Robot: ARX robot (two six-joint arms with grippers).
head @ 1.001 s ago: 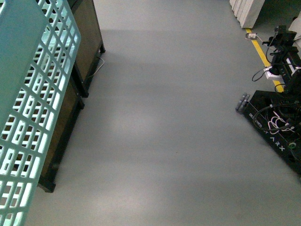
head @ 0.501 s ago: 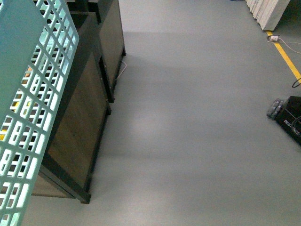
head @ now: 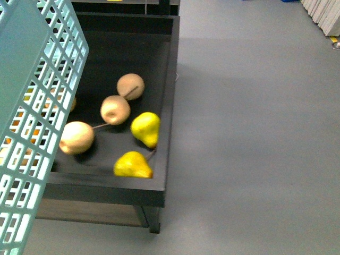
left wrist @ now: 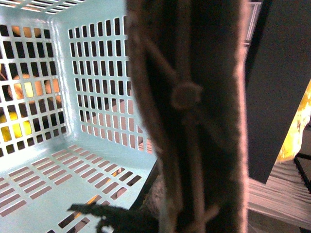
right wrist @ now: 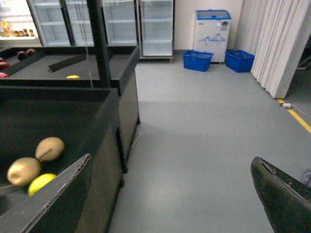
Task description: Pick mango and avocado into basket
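1. The basket filled the front view's left edge, beside a tray of pears.
2. Its handle crossed the left wrist view's centre, and whether the left gripper was spread or closed could not be told.
3. The right gripper gaped wide, holding nothing.

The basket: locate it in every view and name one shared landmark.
Front view: the basket fills the left edge, its lattice wall tilted.
Left wrist view: its inside fills the left half, behind the handle.
Right wrist view: not in it.
Shared landmark: the black fruit tray, also in the right wrist view.
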